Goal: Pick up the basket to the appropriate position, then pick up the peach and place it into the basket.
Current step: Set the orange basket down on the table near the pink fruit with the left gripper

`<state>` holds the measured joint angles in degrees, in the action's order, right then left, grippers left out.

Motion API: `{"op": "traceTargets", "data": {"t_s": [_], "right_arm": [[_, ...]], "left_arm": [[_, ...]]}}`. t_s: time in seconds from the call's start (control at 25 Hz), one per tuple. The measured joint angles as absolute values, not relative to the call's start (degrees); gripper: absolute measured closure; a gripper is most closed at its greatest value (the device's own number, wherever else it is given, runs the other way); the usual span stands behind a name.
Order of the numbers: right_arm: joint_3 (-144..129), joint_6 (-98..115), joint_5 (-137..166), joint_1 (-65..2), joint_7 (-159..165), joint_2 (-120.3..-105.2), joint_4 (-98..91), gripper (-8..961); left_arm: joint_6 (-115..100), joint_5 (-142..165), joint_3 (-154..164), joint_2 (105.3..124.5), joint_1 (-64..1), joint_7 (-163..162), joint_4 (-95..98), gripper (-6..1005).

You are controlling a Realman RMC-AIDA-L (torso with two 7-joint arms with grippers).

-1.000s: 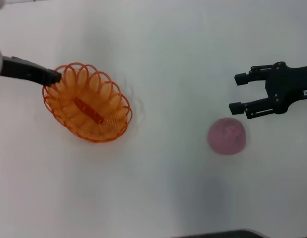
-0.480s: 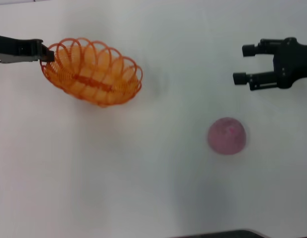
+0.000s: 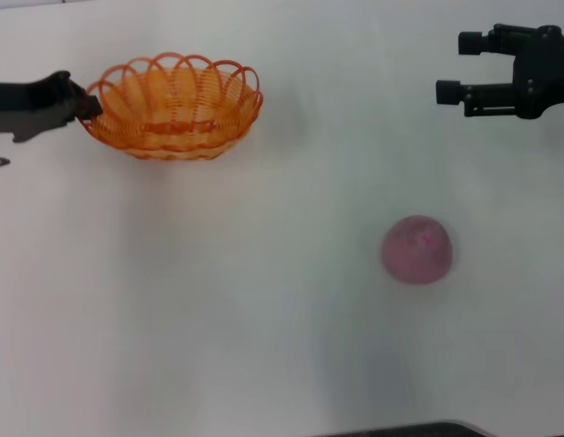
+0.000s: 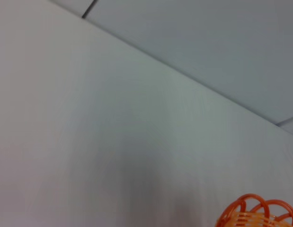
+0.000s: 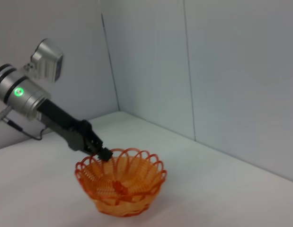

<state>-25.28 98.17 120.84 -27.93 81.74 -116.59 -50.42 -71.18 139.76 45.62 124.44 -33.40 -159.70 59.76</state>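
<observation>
The orange openwork basket (image 3: 175,107) hangs tilted above the white table at the far left, held by its left rim. My left gripper (image 3: 84,106) is shut on that rim. The right wrist view shows the same grip on the basket (image 5: 121,182) by the left gripper (image 5: 100,152). A bit of the basket's rim (image 4: 257,213) shows in the left wrist view. The pink peach (image 3: 416,248) lies on the table at the centre right. My right gripper (image 3: 450,67) is open and empty at the far right, well beyond the peach.
The white table (image 3: 263,300) spreads between the basket and the peach. Grey wall panels (image 5: 231,71) stand behind the table. A dark edge (image 3: 400,430) shows at the near side.
My left gripper has lifted the basket off the table and swung it farther away, tipping it more on edge. My right gripper has drawn back, away from the peach. The peach has not moved.
</observation>
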Motion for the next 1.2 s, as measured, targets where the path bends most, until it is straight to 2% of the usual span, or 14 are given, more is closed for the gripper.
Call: {"op": "traceTargets", "data": {"t_s": [0.2, 0.32, 0.76, 0.92, 1.2], "right_arm": [[-25.3, 97.9, 120.1, -28.8, 82.4, -116.06, -50.6, 69], [-25.2, 97.6, 120.1, -29.5, 82.9, -115.9, -50.6, 68], [-25.0, 95.5, 119.8, -30.8, 84.6, -116.02, -50.1, 69], [-25.0, 94.5, 118.1, -30.6, 85.4, -116.23, -50.0, 69], [-25.1, 92.5, 116.4, -31.0, 92.3, -116.14, -50.1, 69]], "left_arm": [[-69.3, 136.6, 47.3, 124.41, -30.6, -160.2, 57.7, 953], [-69.0, 134.6, 47.6, 124.24, -29.4, -159.9, 55.7, 774], [-75.7, 131.2, 44.2, 124.06, -25.6, -155.4, 56.6, 550], [-78.5, 130.1, 40.9, 123.91, -24.9, -152.1, 57.3, 398], [-95.5, 116.7, 28.4, 122.67, -24.4, -120.2, 58.2, 221]]}}
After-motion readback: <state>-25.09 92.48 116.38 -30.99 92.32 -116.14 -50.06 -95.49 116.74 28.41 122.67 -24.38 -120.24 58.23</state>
